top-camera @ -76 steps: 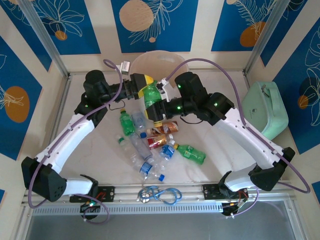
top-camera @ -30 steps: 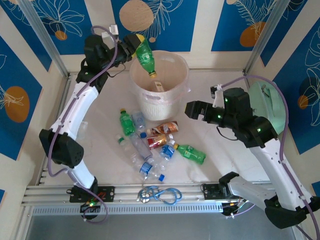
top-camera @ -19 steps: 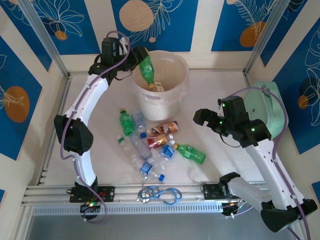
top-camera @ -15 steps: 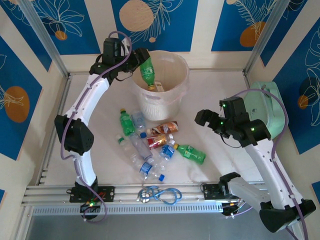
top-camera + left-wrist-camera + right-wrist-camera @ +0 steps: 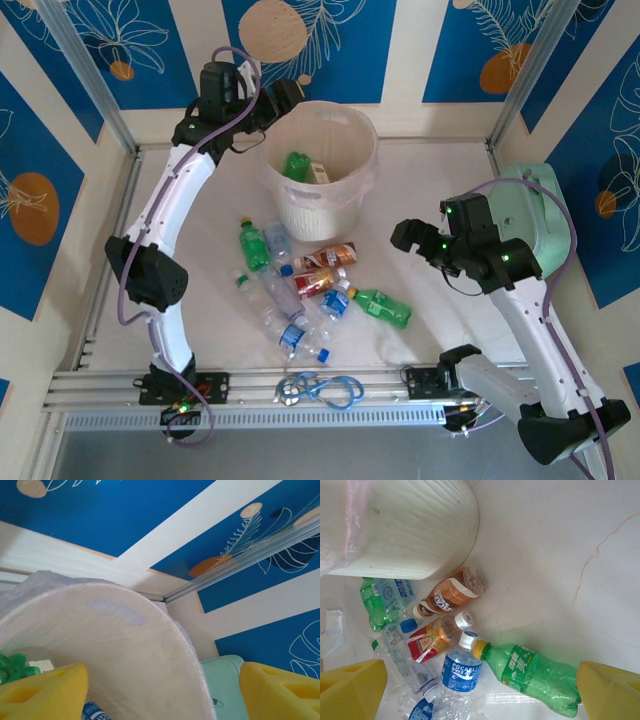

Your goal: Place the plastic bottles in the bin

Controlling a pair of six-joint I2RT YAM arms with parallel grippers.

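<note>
Pale table (image 5: pixel 430 175); left gripper (image 5: pixel 284 95) high at bin (image 5: pixel 325 207) rim, agape, seemingly empty; right gripper (image 5: pixel 404 237) agape, lower

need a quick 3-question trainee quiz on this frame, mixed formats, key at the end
1. True or false: the left tool, up at the rim of the bin, is clamped on a bottle.
2. Where is the right tool? A) over the bin B) open above the table, right of the loose bottles C) shut on a blue-capped bottle
3. What colour is the bottle inside the bin?
Key: 1 false, its fingers stand wide apart with nothing between them; 2 B; 3 green.
</note>
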